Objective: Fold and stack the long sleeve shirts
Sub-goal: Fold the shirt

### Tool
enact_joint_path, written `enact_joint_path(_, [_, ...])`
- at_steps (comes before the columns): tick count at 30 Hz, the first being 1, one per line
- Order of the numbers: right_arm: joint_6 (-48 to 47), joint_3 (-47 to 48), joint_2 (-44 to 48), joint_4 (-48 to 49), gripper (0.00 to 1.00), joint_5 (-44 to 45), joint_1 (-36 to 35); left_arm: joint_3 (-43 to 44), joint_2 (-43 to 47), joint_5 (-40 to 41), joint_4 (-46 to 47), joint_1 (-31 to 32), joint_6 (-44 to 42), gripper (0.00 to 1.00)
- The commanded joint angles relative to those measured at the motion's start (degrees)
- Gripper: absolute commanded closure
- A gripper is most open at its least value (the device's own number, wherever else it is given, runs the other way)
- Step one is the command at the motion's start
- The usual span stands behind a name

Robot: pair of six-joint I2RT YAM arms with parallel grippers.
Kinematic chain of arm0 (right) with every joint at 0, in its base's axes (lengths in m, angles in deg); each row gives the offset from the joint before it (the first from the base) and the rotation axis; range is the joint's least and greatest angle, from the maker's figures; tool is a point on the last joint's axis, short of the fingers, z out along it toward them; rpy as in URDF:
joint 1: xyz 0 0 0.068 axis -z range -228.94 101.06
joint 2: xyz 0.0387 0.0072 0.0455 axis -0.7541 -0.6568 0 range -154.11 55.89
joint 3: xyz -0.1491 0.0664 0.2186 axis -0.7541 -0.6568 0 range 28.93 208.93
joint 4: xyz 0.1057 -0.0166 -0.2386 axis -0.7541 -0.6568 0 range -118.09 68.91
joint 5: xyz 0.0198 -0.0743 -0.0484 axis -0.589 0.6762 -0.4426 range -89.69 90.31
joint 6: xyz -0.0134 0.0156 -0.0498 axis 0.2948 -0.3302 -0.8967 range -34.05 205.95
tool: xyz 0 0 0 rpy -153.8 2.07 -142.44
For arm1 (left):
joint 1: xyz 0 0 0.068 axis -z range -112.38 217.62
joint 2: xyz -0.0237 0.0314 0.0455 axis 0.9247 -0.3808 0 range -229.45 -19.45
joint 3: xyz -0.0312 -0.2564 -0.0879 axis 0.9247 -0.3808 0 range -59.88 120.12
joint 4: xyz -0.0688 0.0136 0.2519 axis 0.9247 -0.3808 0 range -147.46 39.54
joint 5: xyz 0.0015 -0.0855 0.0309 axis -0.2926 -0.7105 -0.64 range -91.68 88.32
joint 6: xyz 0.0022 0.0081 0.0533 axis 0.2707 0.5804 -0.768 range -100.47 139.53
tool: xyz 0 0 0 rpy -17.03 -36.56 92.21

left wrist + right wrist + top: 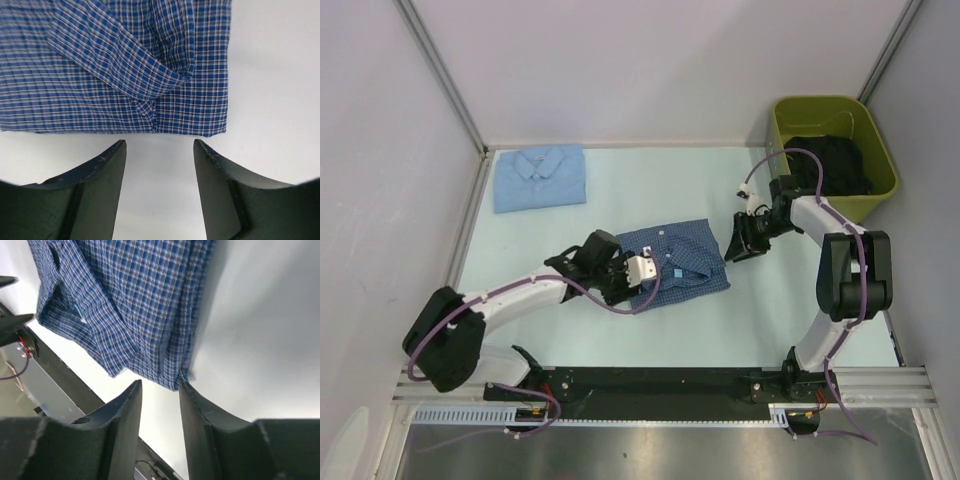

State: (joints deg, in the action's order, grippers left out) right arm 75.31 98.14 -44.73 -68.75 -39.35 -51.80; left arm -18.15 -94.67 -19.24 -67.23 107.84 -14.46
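The medium blue checked long sleeve shirt (pixel 680 262) lies folded on the table's middle. A plain pale blue long sleeve shirt (pixel 540 177) lies folded at the back left. My left gripper (pixel 617 285) sits at the checked shirt's left edge. In the left wrist view it (pixel 160 142) stands open, with the shirt's folded edge (pixel 125 90) just beyond the tips and nothing between them. My right gripper (pixel 743 244) is at the shirt's right edge. It (pixel 160 382) is open too, and its fingertips hover above a corner of the checked cloth (pixel 145 315).
A green bin (pixel 820 102) with dark clothes (pixel 830 160) inside stands at the back right, just behind the right arm. White walls close the table at the back and both sides. A black rail (pixel 650 385) runs along the near edge.
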Motion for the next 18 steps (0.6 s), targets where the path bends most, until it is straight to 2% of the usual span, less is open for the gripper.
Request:
enact_joint_path(1, [3.95,2.94,-2.91,4.15,0.57,-3.14,-1.37,2.82,-5.97,0.95,3.24,0.64,-1.07,0.37])
enact_joint_path(4, [6.06,3.3,-5.37,6.52,0.54,-3.67,-2.5,3.7,-9.84,2.7,4.47,0.91,-1.16,0.38])
enact_joint_path(7, [5.8,3.04,-7.66,6.97,0.58,-3.67,-3.91,3.53,-10.3,3.68,6.14,0.91,-0.98,0.52])
enact_joint_path(8, [5.45,2.95,-8.18,6.53,0.64,-3.67,-4.44,3.7,-10.3,3.15,5.79,0.99,-0.98,0.59])
enact_joint_path(9, [4.75,2.69,-8.45,6.18,0.79,-3.76,-4.53,3.79,-10.21,3.06,5.27,0.91,-0.98,0.73])
enact_joint_path(10, [4.22,2.34,-8.45,5.83,0.86,-3.58,-4.62,3.97,-10.12,2.63,4.65,0.91,-1.24,0.8])
enact_joint_path(11, [3.7,1.38,-8.28,4.87,0.93,-3.32,-4.62,3.79,-9.77,2.53,3.43,0.91,-1.68,0.92])
enact_joint_path(12, [2.91,0.58,-7.84,4.25,1.0,-2.71,-4.53,3.53,-9.51,3.05,3.15,0.99,-2.12,0.97])
enact_joint_path(13, [1.33,-0.21,-7.49,3.63,1.0,-2.36,-4.7,2.74,-9.42,3.84,3.07,0.73,-2.91,1.0])
enact_joint_path(16, [0.09,-4.34,-6.52,1.52,1.0,-2.7,-4.88,3.35,-9.68,4.47,2.63,-2.24,-2.13,1.0])
enact_joint_path(17, [0.35,-5.56,-6.26,1.08,1.0,-3.14,-5.06,4.74,-9.16,4.12,1.06,-3.39,-0.91,0.87])
enact_joint_path(18, [0.7,-7.23,-6.08,0.9,1.0,-4.36,-6.01,5.37,-8.2,0.46,-0.18,-4.53,0.5,0.75])
